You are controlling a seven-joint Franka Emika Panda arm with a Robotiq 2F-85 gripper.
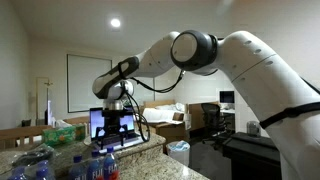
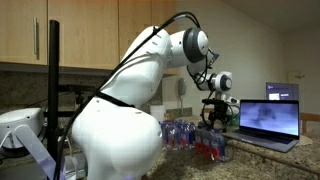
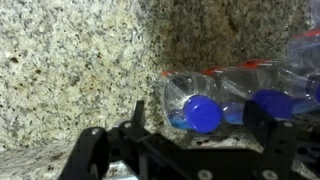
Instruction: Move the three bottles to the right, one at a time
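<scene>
Blue-capped bottles [image 3: 203, 113], perhaps three, blurred and half out of frame below the wide-open pincer [image 3: 190, 148].

We see a speckled granite desk [image 3: 70, 60] carrying an open laptop [image 2: 270, 118], its screen lit blue. In an exterior view a green tissue box [image 1: 63, 131] sits behind a clear bluish plastic bundle [image 1: 30, 165]. Wooden cabinets [image 2: 90, 30] hang above. A ceiling light [image 1: 115, 22] glows, and a white bin [image 1: 178, 151] stands beyond the desk.
</scene>
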